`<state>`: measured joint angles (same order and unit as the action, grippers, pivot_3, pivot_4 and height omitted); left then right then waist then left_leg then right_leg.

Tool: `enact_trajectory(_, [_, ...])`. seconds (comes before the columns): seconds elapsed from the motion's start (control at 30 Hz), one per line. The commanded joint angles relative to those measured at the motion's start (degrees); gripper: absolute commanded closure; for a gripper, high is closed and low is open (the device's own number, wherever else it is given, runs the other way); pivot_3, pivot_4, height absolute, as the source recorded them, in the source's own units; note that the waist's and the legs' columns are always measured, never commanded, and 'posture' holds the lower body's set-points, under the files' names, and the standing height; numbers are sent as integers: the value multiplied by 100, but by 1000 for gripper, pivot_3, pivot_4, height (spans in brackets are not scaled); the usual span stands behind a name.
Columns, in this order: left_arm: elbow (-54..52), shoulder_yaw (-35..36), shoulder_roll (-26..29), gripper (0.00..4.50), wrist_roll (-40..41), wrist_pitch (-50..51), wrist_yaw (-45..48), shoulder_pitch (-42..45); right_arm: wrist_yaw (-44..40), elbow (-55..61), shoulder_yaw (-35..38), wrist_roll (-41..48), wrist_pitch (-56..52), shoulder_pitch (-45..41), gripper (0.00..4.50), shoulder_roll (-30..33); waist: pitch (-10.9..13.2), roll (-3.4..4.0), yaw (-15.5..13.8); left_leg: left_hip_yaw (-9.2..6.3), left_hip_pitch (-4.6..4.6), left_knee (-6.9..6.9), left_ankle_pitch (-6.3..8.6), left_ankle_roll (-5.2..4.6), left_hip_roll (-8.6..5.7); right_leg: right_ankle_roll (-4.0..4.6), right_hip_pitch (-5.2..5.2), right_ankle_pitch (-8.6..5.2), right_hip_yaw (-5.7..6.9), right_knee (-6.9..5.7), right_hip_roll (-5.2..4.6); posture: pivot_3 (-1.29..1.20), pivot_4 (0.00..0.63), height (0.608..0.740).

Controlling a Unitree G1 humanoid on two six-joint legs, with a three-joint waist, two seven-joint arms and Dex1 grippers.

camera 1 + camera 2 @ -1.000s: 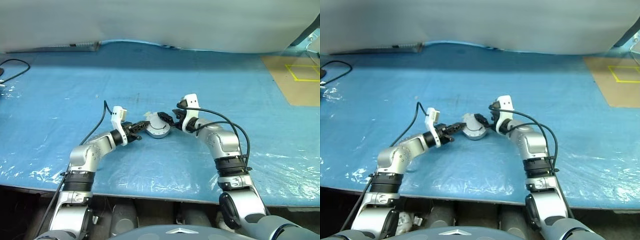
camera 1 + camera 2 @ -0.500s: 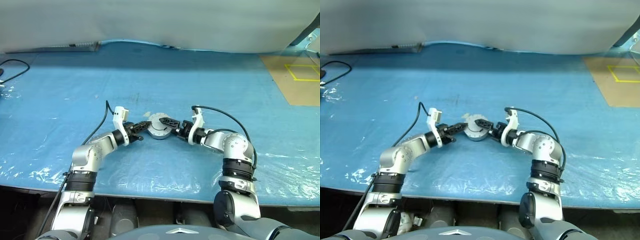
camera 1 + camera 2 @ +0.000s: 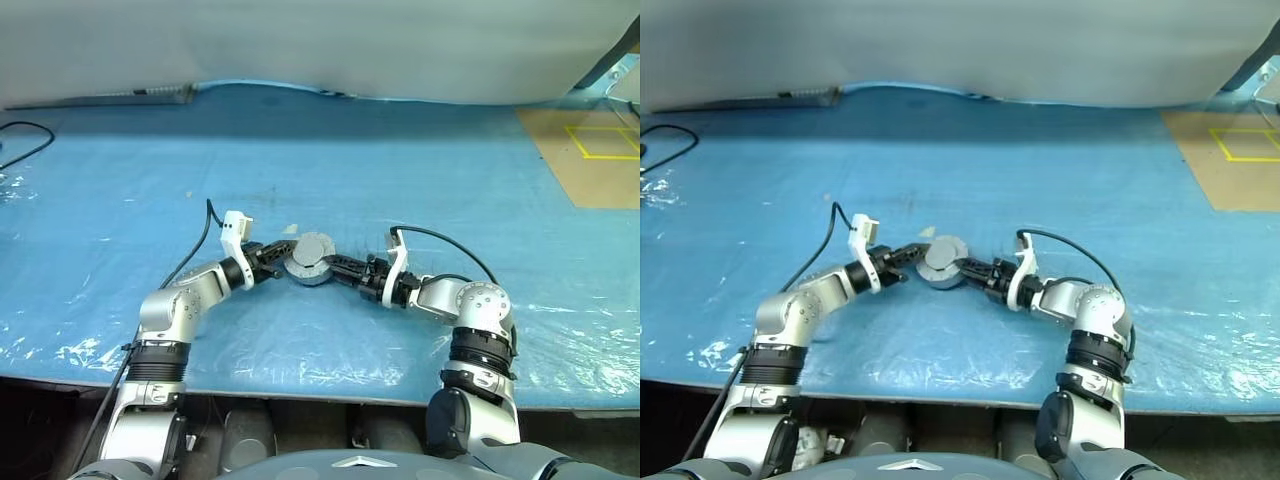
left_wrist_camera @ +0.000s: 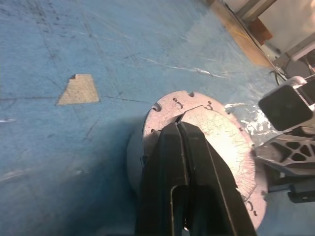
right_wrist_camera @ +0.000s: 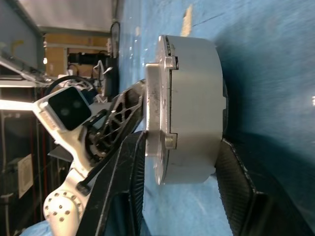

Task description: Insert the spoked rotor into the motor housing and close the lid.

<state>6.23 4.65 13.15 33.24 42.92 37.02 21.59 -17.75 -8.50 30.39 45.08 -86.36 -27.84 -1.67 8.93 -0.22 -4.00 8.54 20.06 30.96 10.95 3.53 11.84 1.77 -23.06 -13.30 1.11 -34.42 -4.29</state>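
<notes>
Lid (image 4: 216, 132) is sitting on the motor housing (image 5: 194, 108) on the blue mat (image 3: 420, 160), smooth face up. Left gripper (image 4: 179, 129), jaws pressed together, is resting its tips on the lid top. Right gripper (image 5: 179, 147) is straddling the stack, one finger (image 5: 125, 172) over the lid, the other under the housing base; jaws spread around it, contact unclear.

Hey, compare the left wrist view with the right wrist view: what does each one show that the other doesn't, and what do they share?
Left wrist view alone: the smooth top face of the lid from above, with the left gripper pressed shut on it, and a tan patch on the blue table cover.

Right wrist view alone: the motor housing from the side with the lid seated on it, the right gripper straddling both, one finger on each side.

Shared: the closed housing, the blue cover, and the other arm's gripper at the assembly.
</notes>
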Motion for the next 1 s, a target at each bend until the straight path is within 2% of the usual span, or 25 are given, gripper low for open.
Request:
enact_trajectory(0.03, [51,-267,-74,4500,-50,155,46,-119,12,-27,-159,60,-40,15,3425,-41,0,0,-2,0,0,1,0,0,0,0,0,0,-1,0,-1,0,150,740])
enact_trajectory(0.33, [-50,-173,-100,4500,14,79,74,-155,27,-21,-123,63,-1,27,3426,-78,0,1,1,1,0,0,0,0,0,-1,0,0,-1,2,0,0,150,740])
enact_trajectory(0.4, [-101,124,-141,4500,280,200,11,-154,33,43,-64,122,-22,50,3426,-133,0,1,10,1,0,0,0,0,0,-1,0,0,-1,2,0,0,150,740])
enact_trajectory(0.5, [-200,599,-201,3900,711,412,-98,-185,49,151,23,220,-42,61,3426,-212,3,4,21,2,2,0,0,1,2,0,-6,0,-1,1,2,0,150,740])
enact_trajectory(0.63, [-189,1215,-284,2539,1270,632,-410,-206,136,189,225,366,0,-47,3426,-339,9,9,23,2,13,-1,0,1,2,1,-17,0,-1,1,3,0,150,740])
enact_trajectory(0.73, [-171,1878,-455,1465,2009,873,-755,-251,265,193,384,484,64,-220,3426,-469,23,20,18,2,30,-1,0,1,1,1,-30,0,-1,3,3,0,150,740])
enact_trajectory(0.87, [-248,2334,-639,83,2656,1112,-1189,-433,432,207,540,645,109,-438,3426,-627,25,21,6,-1,77,1,-1,2,1,-21,-70,14,4,2,3,0,150,740])
enact_trajectory(1.0, [-152,2542,-763,0,3153,1432,-1606,-582,546,134,620,742,154,-711,3426,-711,29,16,-3,-7,114,4,-2,2,1,-27,-96,20,15,-7,6,0,150,740])
